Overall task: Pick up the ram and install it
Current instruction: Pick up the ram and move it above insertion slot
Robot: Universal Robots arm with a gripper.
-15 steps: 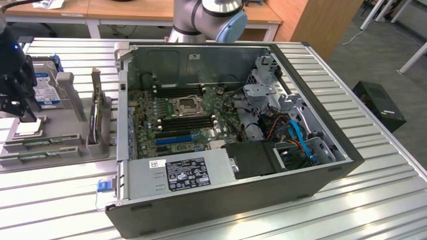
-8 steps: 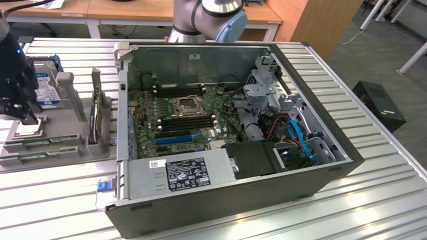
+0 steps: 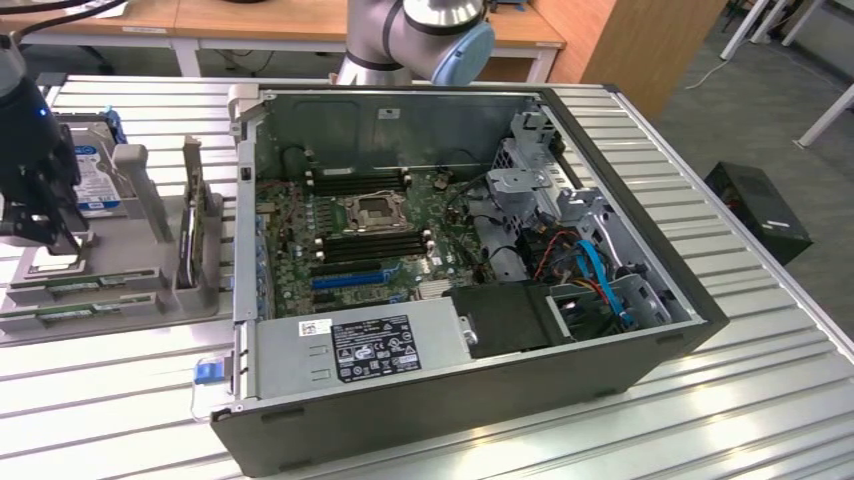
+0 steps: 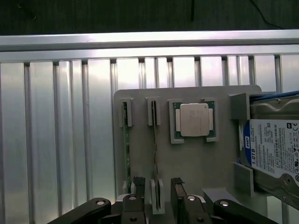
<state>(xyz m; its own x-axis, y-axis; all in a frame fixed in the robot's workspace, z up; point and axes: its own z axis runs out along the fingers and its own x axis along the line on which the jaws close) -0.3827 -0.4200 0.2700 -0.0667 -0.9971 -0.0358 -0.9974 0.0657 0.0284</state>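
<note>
Jaws spread wide, the tool point(image 4: 157, 198) hovers over one end of the ram point(image 4: 154, 149), which stands on edge in a slot of the grey holder point(image 4: 196, 158) on the bench point(image 4: 56, 140), its long axis running straight out between the fingers point(image 4: 138, 186).

The ram point(image 4: 154, 154) is a long, thin stick seen edge-on; it stands on its long edge in a slot of the grey holder point(image 4: 196, 158); a second green stick point(image 4: 124, 144) stands parallel, just beside it.
</note>
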